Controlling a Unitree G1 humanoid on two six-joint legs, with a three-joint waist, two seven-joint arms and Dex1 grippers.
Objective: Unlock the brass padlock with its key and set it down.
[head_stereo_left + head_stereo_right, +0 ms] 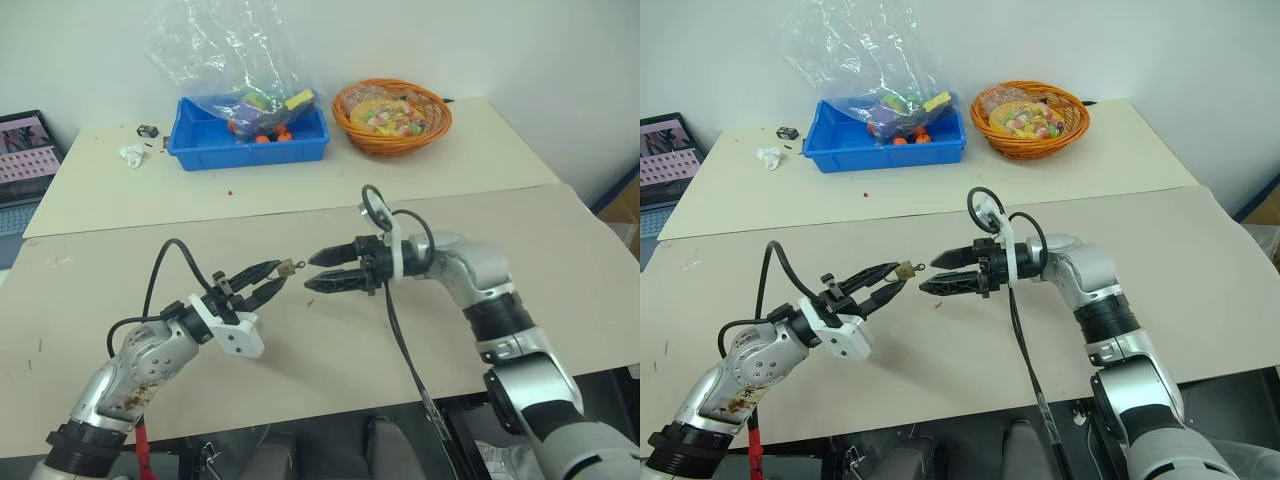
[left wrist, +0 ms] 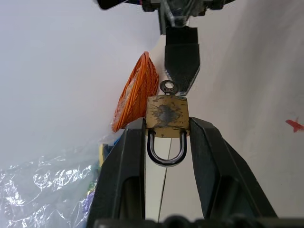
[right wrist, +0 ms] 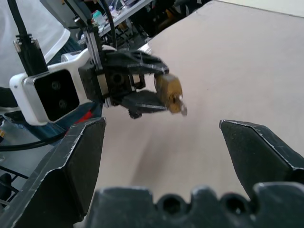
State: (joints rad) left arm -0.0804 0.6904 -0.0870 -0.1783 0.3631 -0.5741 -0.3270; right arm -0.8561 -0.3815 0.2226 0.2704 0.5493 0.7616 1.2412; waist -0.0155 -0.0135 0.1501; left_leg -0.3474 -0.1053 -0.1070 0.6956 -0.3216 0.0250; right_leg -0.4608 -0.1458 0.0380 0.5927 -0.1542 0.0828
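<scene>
Padlock (image 2: 167,116), small and brass, is pinched between the two black fingers of the left gripper (image 1: 268,280), held in the air above the beige counter (image 1: 300,350). Its silvery shackle points back toward the wrist, and a small key (image 2: 168,87) sticks out of its far end. The right gripper (image 1: 322,271) faces it, just beside the key, fingers spread apart and holding nothing.

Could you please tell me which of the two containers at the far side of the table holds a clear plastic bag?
The blue rectangular plastic bin; a crumpled clear plastic bag rises out of it. The round orange woven basket beside it has none.
</scene>
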